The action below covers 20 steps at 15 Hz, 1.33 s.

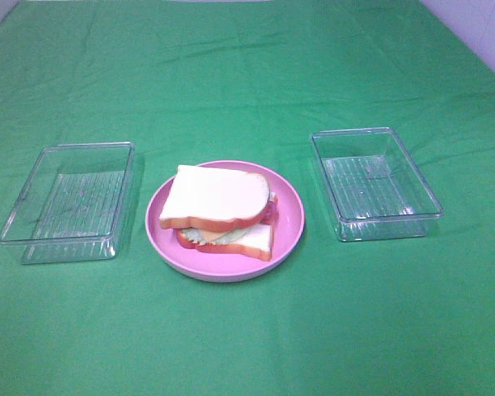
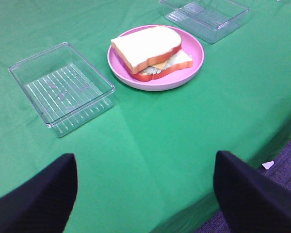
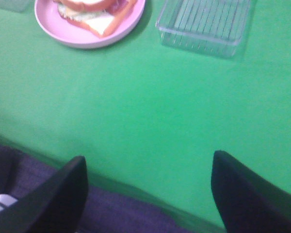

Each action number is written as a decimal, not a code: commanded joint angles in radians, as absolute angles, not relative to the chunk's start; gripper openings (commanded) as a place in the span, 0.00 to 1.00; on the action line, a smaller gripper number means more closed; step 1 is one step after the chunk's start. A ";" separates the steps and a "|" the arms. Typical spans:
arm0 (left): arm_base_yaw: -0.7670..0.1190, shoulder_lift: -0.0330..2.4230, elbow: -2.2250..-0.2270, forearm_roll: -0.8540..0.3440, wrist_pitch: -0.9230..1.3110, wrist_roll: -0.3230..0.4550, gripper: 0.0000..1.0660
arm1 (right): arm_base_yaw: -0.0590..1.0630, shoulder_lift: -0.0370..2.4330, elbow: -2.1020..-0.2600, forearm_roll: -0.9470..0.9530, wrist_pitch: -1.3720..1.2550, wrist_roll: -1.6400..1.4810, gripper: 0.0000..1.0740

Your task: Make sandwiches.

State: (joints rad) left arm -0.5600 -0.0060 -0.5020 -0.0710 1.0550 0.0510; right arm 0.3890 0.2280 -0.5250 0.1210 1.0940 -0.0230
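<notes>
The sandwich [image 1: 219, 212] lies on the pink plate [image 1: 290, 221] in the middle of the green counter [image 1: 247, 330], between two clear plastic boxes [image 1: 66, 200] [image 1: 374, 181]. Its top bread slice sits shifted over the bottom one, with lettuce and cheese showing between. The left claw [image 2: 145, 194] is released and hangs near the counter edge, well apart from the sandwich. The right claw [image 3: 148, 194] is also released, at the counter edge and far from the plate.

Looking like matt, faintly creased cloth [image 1: 247, 74]. Showing as clear, glossy ribbed plastic: both trays [image 1: 66, 200]. Appearing smooth: plastic-looking pink plate [image 1: 290, 216] and sandwich [image 1: 214, 198].
</notes>
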 commanded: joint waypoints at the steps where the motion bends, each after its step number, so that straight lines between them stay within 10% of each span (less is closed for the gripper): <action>1: -0.562 -0.025 -0.499 -0.080 1.046 0.057 0.70 | 0.387 0.097 -0.520 0.090 1.085 -0.083 0.63; 11: -0.562 -0.025 -0.499 -0.080 1.046 0.057 0.70 | 0.387 0.040 -0.504 0.057 1.060 -0.069 0.63; 20: -0.051 -0.025 -0.499 -0.080 1.046 0.057 0.70 | 0.120 0.040 -0.504 0.065 1.060 -0.069 0.63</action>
State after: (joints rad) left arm -0.0630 -0.0060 -0.5020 -0.0710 1.0550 0.0520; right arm 0.1350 0.0500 -0.5060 0.0690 1.0750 -0.0610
